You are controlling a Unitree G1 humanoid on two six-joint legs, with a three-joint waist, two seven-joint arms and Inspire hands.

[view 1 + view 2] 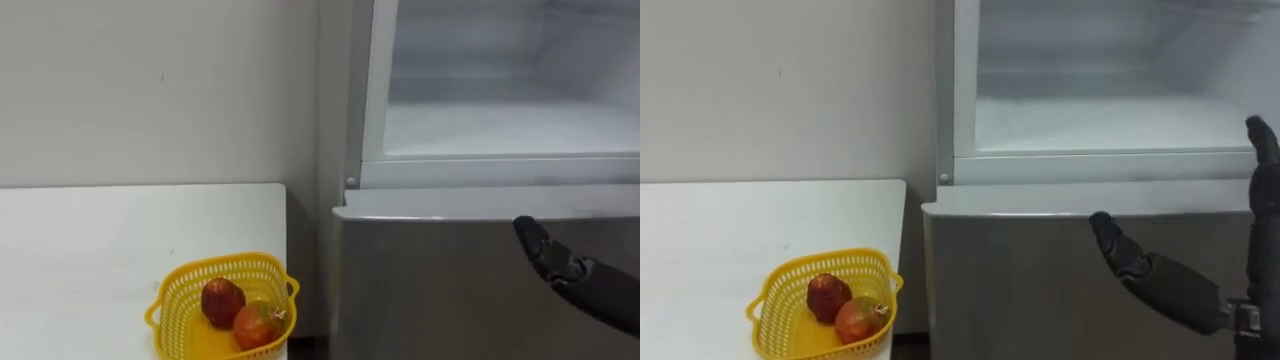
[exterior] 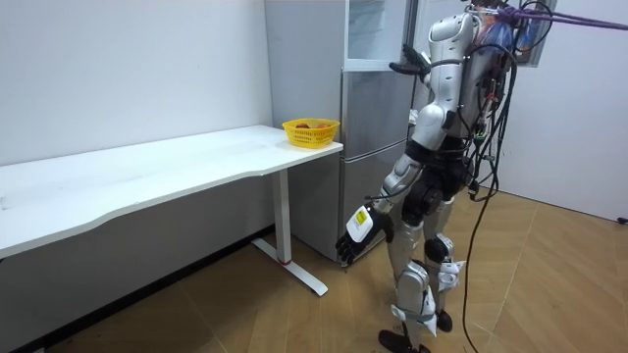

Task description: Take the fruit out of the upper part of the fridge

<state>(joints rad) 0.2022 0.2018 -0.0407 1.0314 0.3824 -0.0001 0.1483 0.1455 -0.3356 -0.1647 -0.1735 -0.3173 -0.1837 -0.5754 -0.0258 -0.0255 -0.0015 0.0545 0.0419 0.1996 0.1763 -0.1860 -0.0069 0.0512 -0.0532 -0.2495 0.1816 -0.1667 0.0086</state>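
While the upper fridge (image 1: pixel 500 130) stands open and looks bare, the right hand (image 1: pixel 1165 288) hovers before it, fingers apart, empty. Two fruits (image 1: pixel 222 300) lie in the yellow basket (image 1: pixel 172 322) at the bench (image 1: pixel 100 250) corner beside the fridge, so retrieval seems nearly done.

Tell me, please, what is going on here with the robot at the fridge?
The robot stands facing the fridge, next to a white table. The upper compartment is open. The right hand is raised in front of the fridge just below that opening, fingers straight and holding nothing. The left hand hangs low at its side. A yellow basket at the table's corner holds two red fruits.
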